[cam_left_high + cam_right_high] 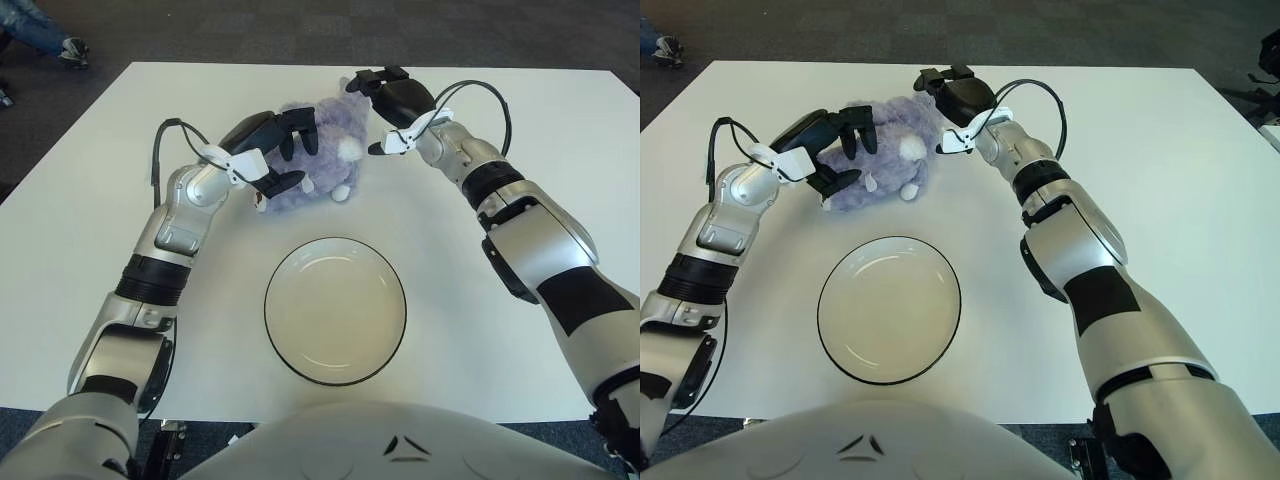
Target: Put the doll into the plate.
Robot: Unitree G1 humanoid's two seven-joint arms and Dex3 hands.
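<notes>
A purple plush doll (318, 150) with a white snout lies on the white table (90, 170) beyond the plate. My left hand (292, 158) is at the doll's left side, its fingers curled over the top and its thumb over the doll's lower left part. My right hand (374, 114) is at the doll's right side, fingers spread, with the upper fingers by the doll's ear and the thumb just off its right edge. The white plate (335, 310) with a dark rim sits empty in front of the doll, near me.
Dark carpet (300, 30) lies beyond the table's far edge. A person's shoe (70, 48) shows at the far left on the floor. Bare tabletop lies on both sides of the plate.
</notes>
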